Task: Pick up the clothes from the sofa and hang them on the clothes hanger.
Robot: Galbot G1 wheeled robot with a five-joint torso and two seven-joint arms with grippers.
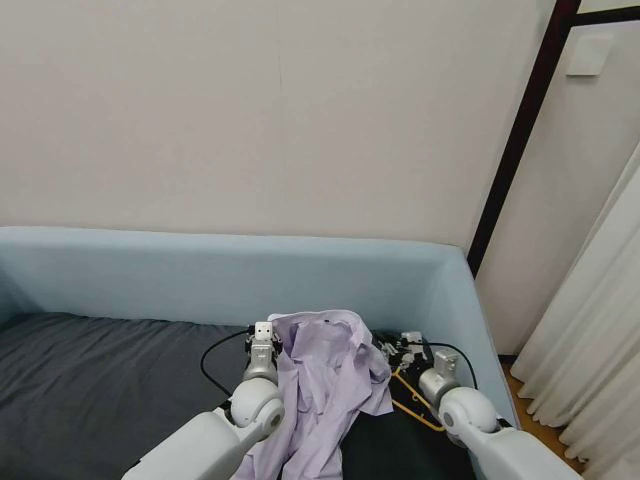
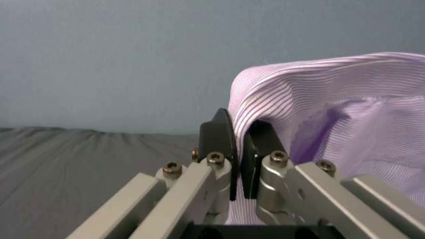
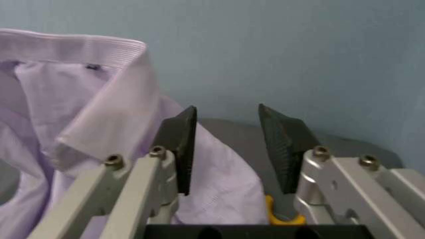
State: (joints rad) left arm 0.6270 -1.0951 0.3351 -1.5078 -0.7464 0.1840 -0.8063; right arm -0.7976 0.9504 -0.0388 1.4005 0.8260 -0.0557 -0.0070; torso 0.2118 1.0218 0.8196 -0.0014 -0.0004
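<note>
A lilac striped shirt (image 1: 325,385) hangs bunched above the dark sofa seat (image 1: 90,375), held up by its edge. My left gripper (image 2: 240,149) is shut on a fold of the shirt (image 2: 332,114); in the head view it sits at the shirt's left side (image 1: 264,340). My right gripper (image 3: 226,144) is open beside the shirt collar (image 3: 99,89), with nothing between its black pads (image 3: 182,142). It shows at the shirt's right side in the head view (image 1: 405,350). A yellow clothes hanger (image 1: 415,400) lies on the seat below the right arm; a bit of it (image 3: 282,216) peeks under the right gripper.
The sofa's pale blue backrest (image 1: 200,275) runs behind both arms, and its right armrest (image 1: 470,320) stands close to the right arm. A plain wall rises behind. White curtains (image 1: 600,370) hang at the far right. The dark seat stretches away to the left.
</note>
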